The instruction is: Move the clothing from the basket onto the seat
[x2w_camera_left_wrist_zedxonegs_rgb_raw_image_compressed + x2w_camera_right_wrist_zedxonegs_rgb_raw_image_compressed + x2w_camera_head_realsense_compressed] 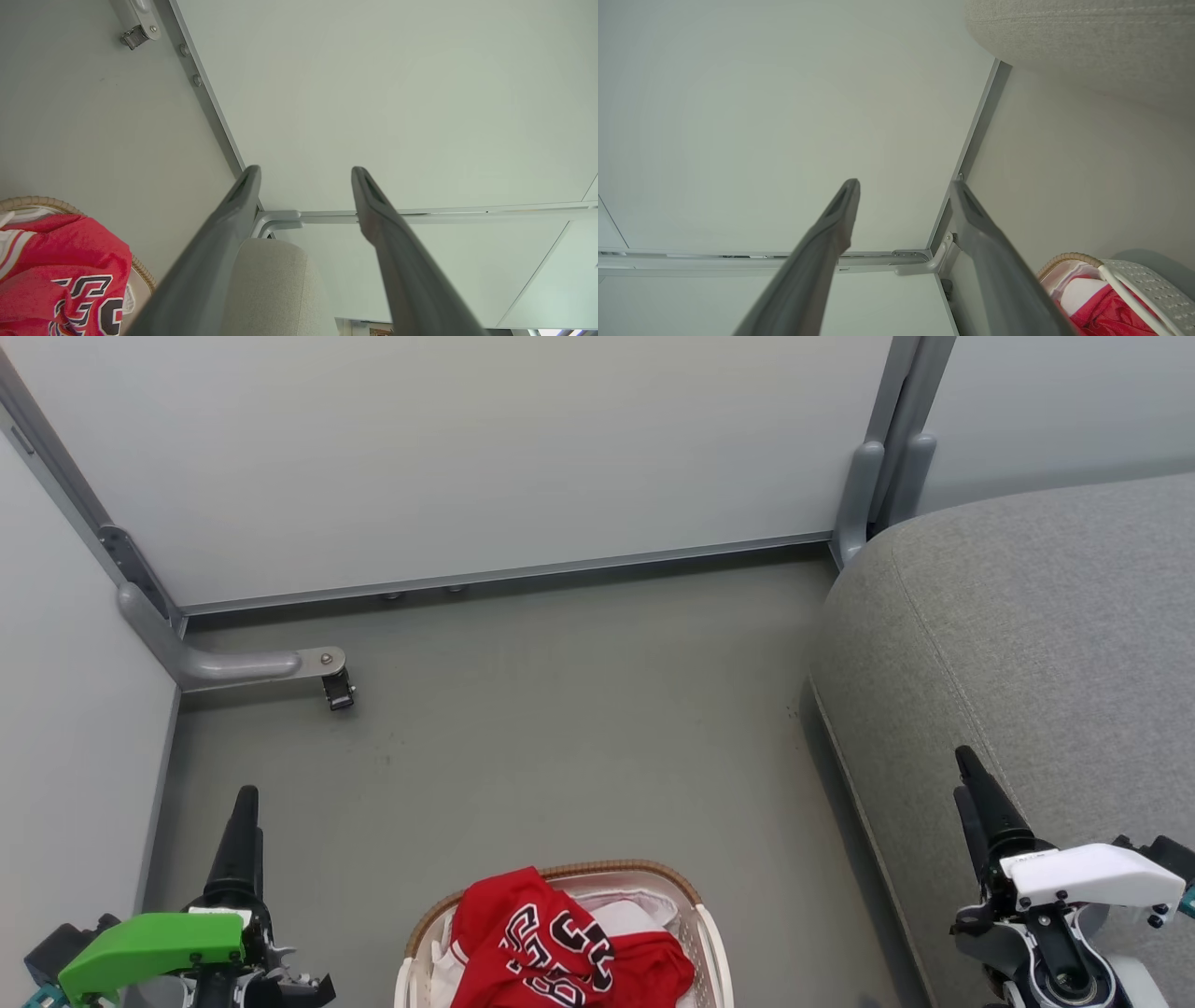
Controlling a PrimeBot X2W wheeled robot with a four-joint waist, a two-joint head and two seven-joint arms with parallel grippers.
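Head view gives you the clothing, a red jersey, heaped in the basket, which stands on the floor at the near edge, between your two grippers. The seat lies to the right, apart from the basket. Your left gripper and right gripper each have their fingers spread wide with nothing between them, both well clear of the jersey.

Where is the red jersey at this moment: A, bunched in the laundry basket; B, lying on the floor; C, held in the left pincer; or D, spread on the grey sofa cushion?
A: the red jersey lies bunched inside the basket, apart from the grey sofa cushion.
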